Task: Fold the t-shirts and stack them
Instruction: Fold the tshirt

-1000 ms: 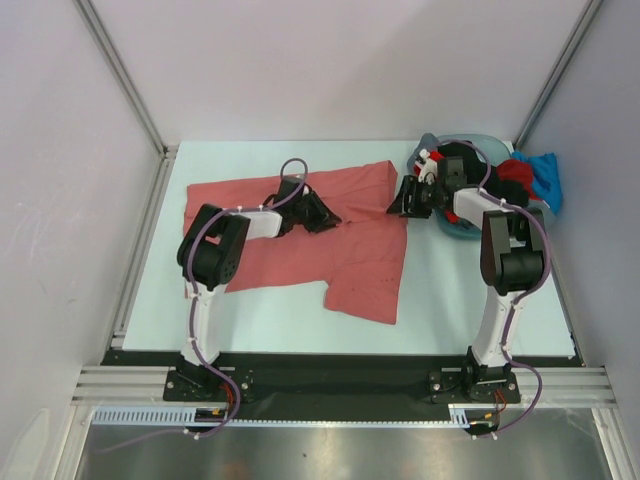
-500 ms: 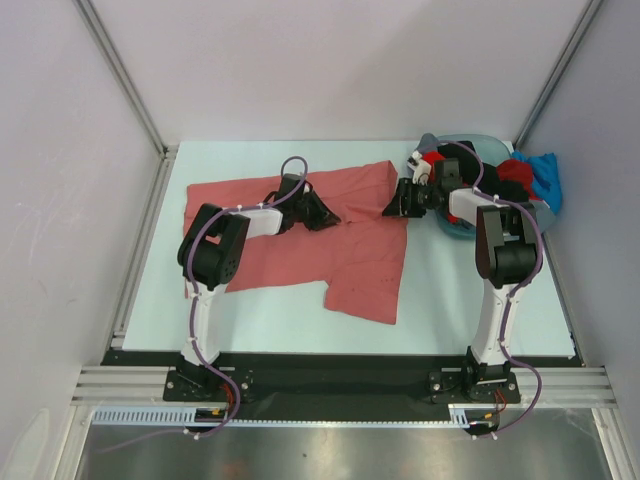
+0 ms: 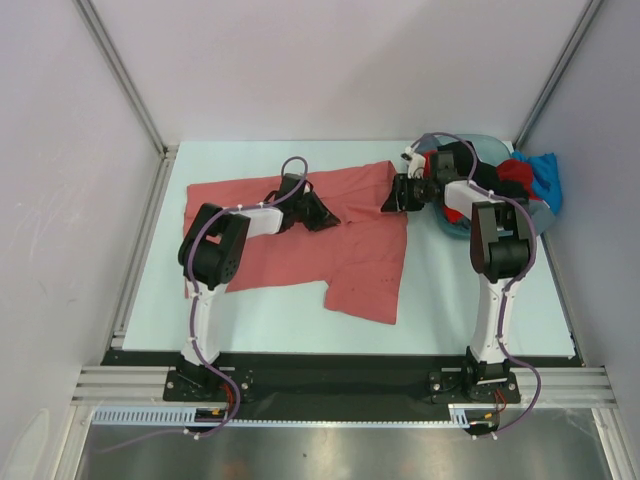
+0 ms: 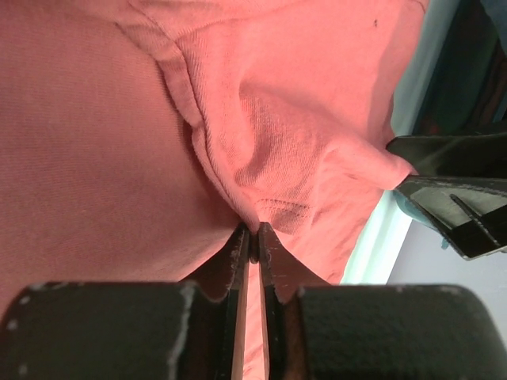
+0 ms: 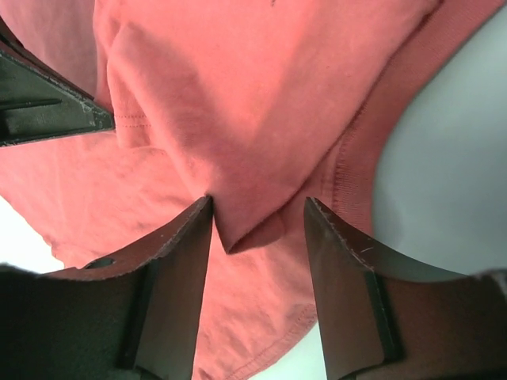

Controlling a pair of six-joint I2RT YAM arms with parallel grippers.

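Note:
A salmon-red t-shirt (image 3: 250, 240) lies spread over the pale table, wrinkled near its middle. My left gripper (image 3: 332, 217) rests on that wrinkle. In the left wrist view it (image 4: 254, 233) is shut on a raised fold of the salmon cloth (image 4: 261, 150). My right gripper (image 3: 388, 198) is at the shirt's back right edge. In the right wrist view it (image 5: 258, 202) stands open over the shirt (image 5: 261, 95), with a small folded corner lying between its fingers, not pinched. More t-shirts, red (image 3: 512, 172), black (image 3: 462, 160) and blue (image 3: 545, 175), are heaped at the back right.
A grey-blue basin (image 3: 484, 138) at the back right holds the heap, and the blue cloth hangs over its right side. Metal frame rails run along the table's left edge (image 3: 145, 240) and near edge. The two grippers are close together, each seeing the other's fingers.
My right gripper has moved only slightly at the shirt's back right edge. The left arm has stayed where it was on the wrinkle.

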